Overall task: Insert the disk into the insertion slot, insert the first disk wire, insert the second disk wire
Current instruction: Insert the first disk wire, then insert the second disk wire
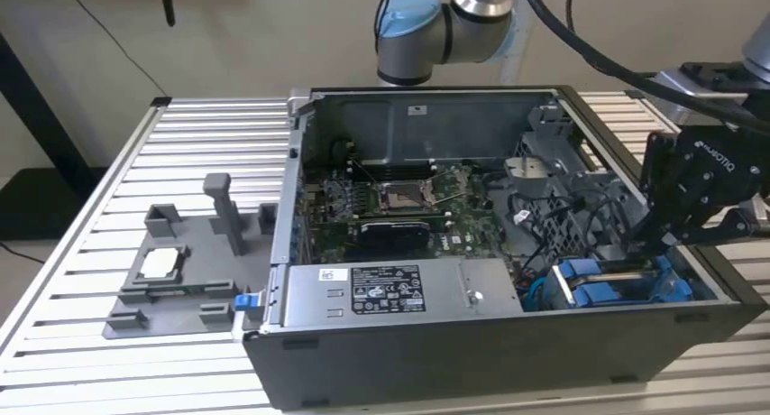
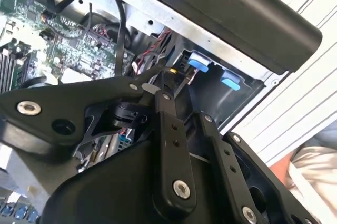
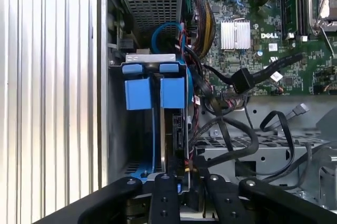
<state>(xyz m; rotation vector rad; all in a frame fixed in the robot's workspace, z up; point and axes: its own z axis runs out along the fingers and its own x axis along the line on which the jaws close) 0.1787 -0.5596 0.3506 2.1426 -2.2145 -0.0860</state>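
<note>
Soft, even light over the desk; deep shade down inside the computer case. Washed-out glare off that desk in both wrist views, claw near-black.

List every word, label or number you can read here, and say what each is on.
Printed label on the power-supply box: too small to read.
Small white sticker beside that label: too small to read.
White lettering on the body of the gripper: a brand mark, not read out.
White lettering on the motherboard: a brand mark, not read out.

A ribbed metal table stands before a plain beige wall; the floor looks pale.
</note>
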